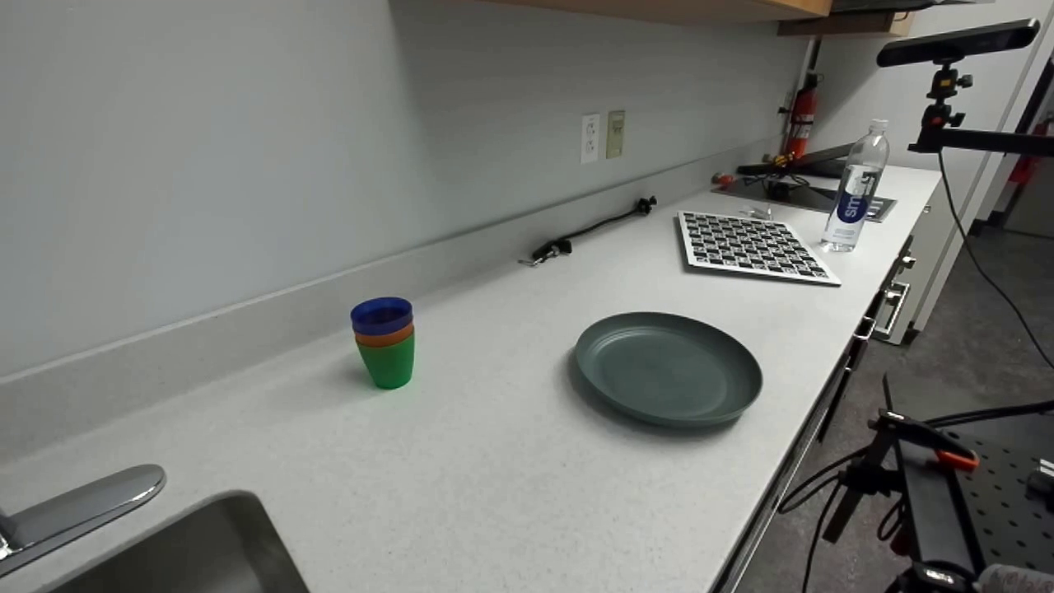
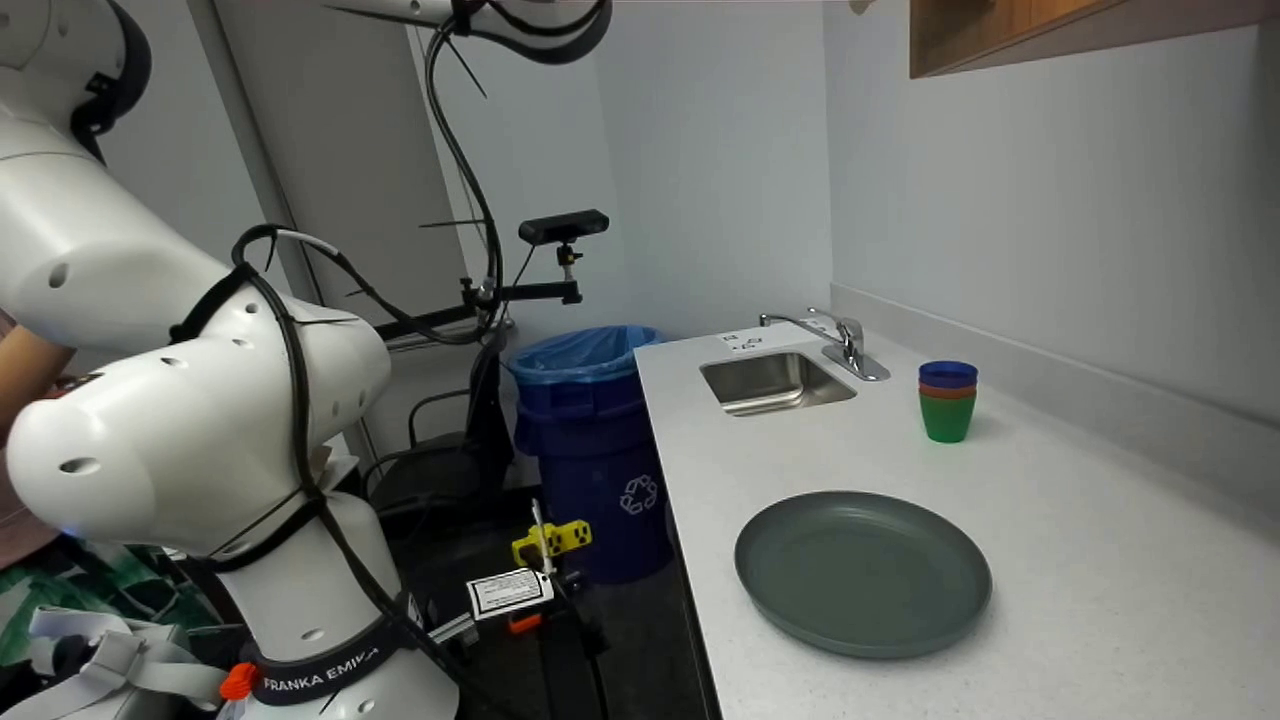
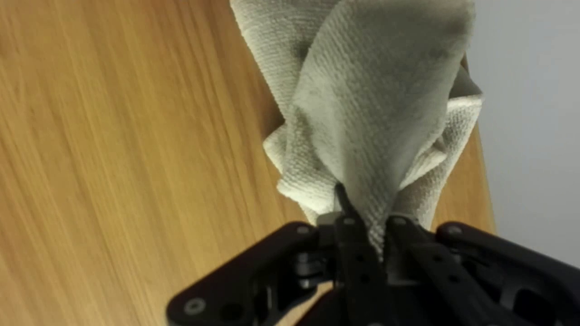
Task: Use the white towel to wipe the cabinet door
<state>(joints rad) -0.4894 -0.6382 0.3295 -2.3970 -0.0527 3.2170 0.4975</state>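
Observation:
My gripper [image 3: 374, 226] is shut on the white towel [image 3: 376, 99] in the wrist view. The towel is bunched between the fingers and spreads out in folds beyond the tips. Behind it is the wooden cabinet door [image 3: 136, 136], with brown grain filling the left and middle of the view. The towel lies over the door near its right edge; I cannot tell how firmly they touch. In both exterior views only the lower part of the wooden wall cabinet [image 1: 659, 7] [image 2: 1000, 35] shows at the top. The gripper and towel are out of both exterior views.
Below the cabinet is a white counter [image 1: 494, 461]. On it are a green plate [image 1: 669, 368], stacked cups [image 1: 389, 358], a checkered board [image 1: 749, 247] and a water bottle [image 1: 856, 189]. A sink [image 2: 778, 384] and faucet [image 2: 850, 345] are at one end.

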